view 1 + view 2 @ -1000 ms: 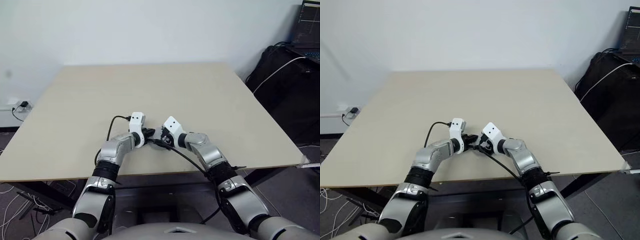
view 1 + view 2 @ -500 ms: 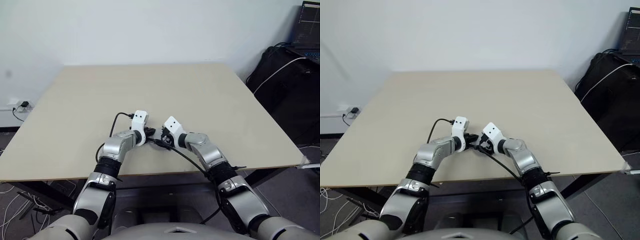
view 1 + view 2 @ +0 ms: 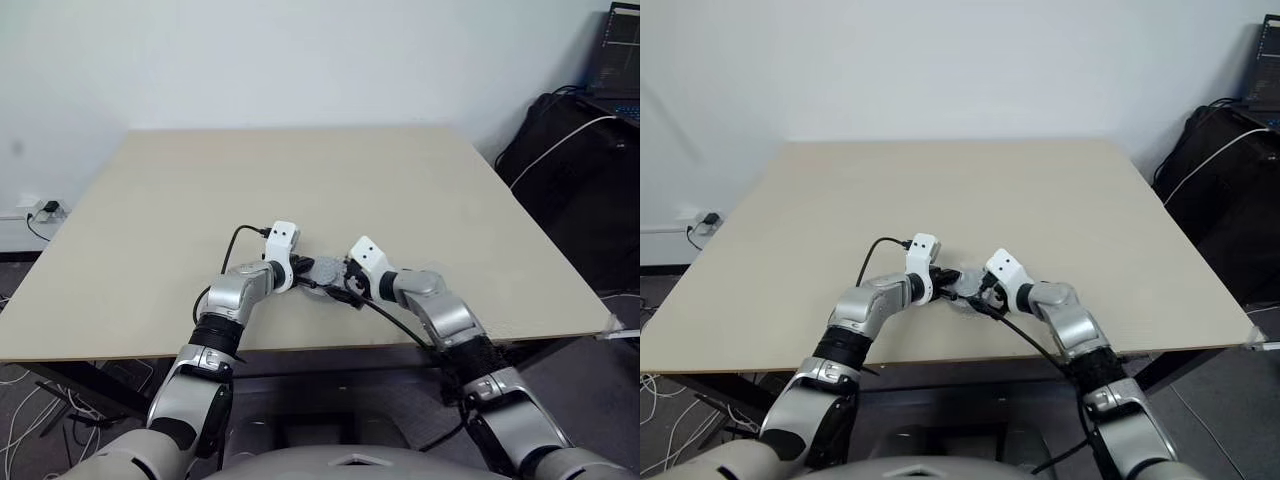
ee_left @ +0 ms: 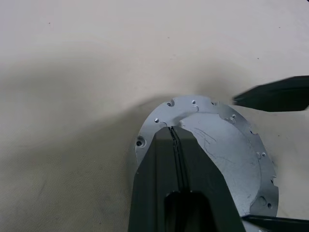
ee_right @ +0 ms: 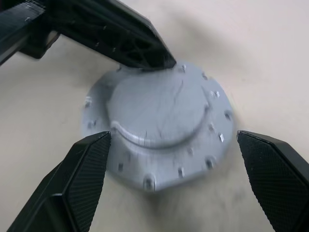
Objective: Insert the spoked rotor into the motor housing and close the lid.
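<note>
The lid (image 5: 154, 111), a round grey-silver cap with a raised centre and a notched flange, lies flat on the beige table (image 3: 300, 180) near its front edge. My left gripper (image 4: 172, 128) is shut with nothing between its fingers. Its tips rest on the lid's rim on the left side. My right gripper (image 5: 172, 137) is open, one finger on each side of the lid, clear of it. In the left eye view the lid (image 3: 325, 271) sits between the left gripper (image 3: 303, 268) and the right gripper (image 3: 346, 280). The spoked rotor and the motor housing are hidden.
The table's front edge (image 3: 300, 345) runs just behind both wrists. Black bags and cables (image 3: 570, 170) stand off the table's right side, below a laptop (image 3: 615, 55). A wall socket with a plug (image 3: 40, 210) is low on the left.
My right gripper has drawn back to the right and opened wider, so the lid now shows between the two grippers. The left gripper has kept its place.
</note>
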Tool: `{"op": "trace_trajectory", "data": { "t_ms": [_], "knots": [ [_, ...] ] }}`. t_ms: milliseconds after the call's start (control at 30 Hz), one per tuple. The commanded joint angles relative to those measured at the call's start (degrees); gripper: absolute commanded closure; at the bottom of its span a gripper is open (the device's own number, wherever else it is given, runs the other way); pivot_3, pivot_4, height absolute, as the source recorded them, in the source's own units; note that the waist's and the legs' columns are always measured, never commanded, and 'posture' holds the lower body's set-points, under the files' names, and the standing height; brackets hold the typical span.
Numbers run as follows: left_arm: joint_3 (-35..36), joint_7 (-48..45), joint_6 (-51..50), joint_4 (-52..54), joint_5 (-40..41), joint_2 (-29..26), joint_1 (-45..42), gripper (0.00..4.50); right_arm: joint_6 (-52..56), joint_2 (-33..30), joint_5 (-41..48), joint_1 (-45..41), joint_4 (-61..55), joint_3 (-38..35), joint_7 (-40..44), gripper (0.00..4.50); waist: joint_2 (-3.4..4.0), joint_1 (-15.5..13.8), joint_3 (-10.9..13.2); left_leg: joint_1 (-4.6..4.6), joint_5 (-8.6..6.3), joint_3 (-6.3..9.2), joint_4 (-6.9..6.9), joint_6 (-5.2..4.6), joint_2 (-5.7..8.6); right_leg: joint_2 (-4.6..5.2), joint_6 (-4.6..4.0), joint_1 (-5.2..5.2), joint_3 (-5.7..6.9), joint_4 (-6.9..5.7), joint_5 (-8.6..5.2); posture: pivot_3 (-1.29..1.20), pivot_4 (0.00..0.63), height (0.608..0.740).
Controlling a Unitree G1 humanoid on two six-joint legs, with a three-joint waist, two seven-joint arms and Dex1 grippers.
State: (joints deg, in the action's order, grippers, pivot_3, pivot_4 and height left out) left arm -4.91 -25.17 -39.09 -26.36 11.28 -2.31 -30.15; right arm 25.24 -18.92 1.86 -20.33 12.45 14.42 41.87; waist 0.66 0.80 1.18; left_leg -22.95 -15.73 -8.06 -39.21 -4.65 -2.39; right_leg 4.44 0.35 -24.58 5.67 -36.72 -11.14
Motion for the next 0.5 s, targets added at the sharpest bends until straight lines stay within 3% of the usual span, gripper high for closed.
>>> {"op": "trace_trajectory", "data": {
  "t_ms": [33,167,367,500],
  "knots": [
    [-1.97,-1.20,-1.66,-0.67,-0.35,0.83,0.75,4.50,2.29,-2.47,4.08,1.56,-10.57,-3.03,2.62,0.06,-0.02,-0.09,0.01,-0.02,-0.01,0.00,0.01,-0.01,0.00,0.01,0.01,0.01,0.01,0.01,0.00,0.00,0.000,0.740],
    [-2.29,-1.65,-1.48,-0.62,-0.41,0.89,0.65,4.50,7.19,-2.04,7.81,3.29,-14.90,-7.46,-0.10,0.06,-0.07,-0.13,0.05,-0.01,-0.01,0.12,0.02,-0.02,-0.01,0.01,0.02,-0.03,0.11,0.11,-0.02,0.00,0.000,0.740],
    [-2.46,-1.93,-1.16,-0.85,-0.66,1.03,0.47,4.50,21.26,6.53,9.99,2.07,-10.88,-15.46,-14.91,0.06,-0.09,-0.27,0.03,-0.02,-0.02,0.17,0.02,-0.01,0.00,0.07,0.01,-0.02,0.09,0.13,-0.02,0.00,0.000,0.740],
    [-2.56,-2.13,-1.20,-0.69,-0.80,0.98,0.57,4.50,29.48,12.89,14.68,1.51,-10.53,-20.12,-19.23,0.06,-0.08,-0.26,0.03,-0.06,-0.02,0.18,0.05,-0.01,0.01,0.10,-0.01,-0.03,0.08,0.14,-0.02,0.00,0.000,0.740]
  ]
}}
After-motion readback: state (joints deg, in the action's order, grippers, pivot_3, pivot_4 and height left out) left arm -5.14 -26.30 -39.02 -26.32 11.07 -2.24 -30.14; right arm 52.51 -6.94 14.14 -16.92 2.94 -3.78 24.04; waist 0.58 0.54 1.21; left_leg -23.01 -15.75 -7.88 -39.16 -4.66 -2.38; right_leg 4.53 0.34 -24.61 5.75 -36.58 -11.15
